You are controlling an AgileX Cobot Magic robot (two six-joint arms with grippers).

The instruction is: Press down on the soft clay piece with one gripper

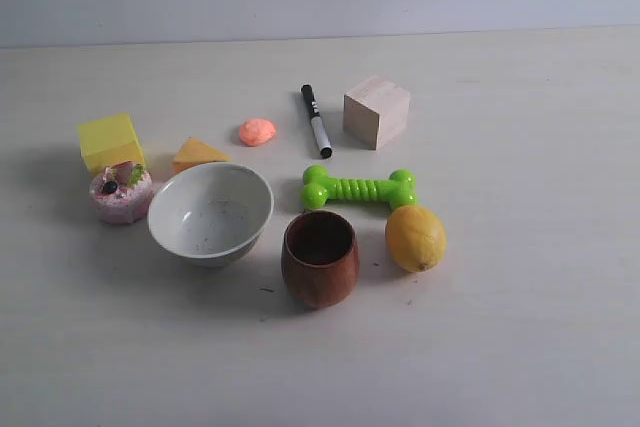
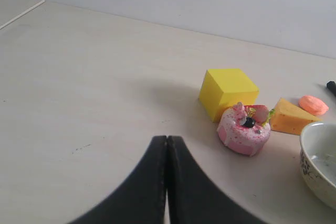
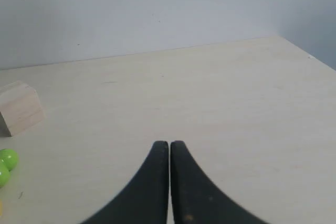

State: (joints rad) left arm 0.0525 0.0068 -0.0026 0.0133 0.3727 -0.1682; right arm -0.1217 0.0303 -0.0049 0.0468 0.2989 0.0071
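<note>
The soft clay piece [image 1: 257, 132] is a small salmon-orange blob lying on the table between the orange-yellow wedge [image 1: 198, 155] and the black marker [image 1: 316, 120]. In the left wrist view the clay piece [image 2: 313, 104] shows far off, behind the wedge [image 2: 292, 117]. My left gripper [image 2: 167, 139] is shut with nothing in it, well short of the pink cupcake toy [image 2: 244, 128]. My right gripper [image 3: 169, 143] is shut and empty over bare table, with the wooden cube [image 3: 19, 108] off to one side. Neither gripper appears in the exterior view.
A yellow cube [image 1: 110, 141] and the pink cupcake toy [image 1: 121, 192] stand at the left. A white bowl [image 1: 211, 213], a brown wooden cup [image 1: 319, 258], a lemon [image 1: 415, 237] and a green bone toy [image 1: 359, 188] fill the middle. The wooden cube [image 1: 377, 111] stands behind them.
</note>
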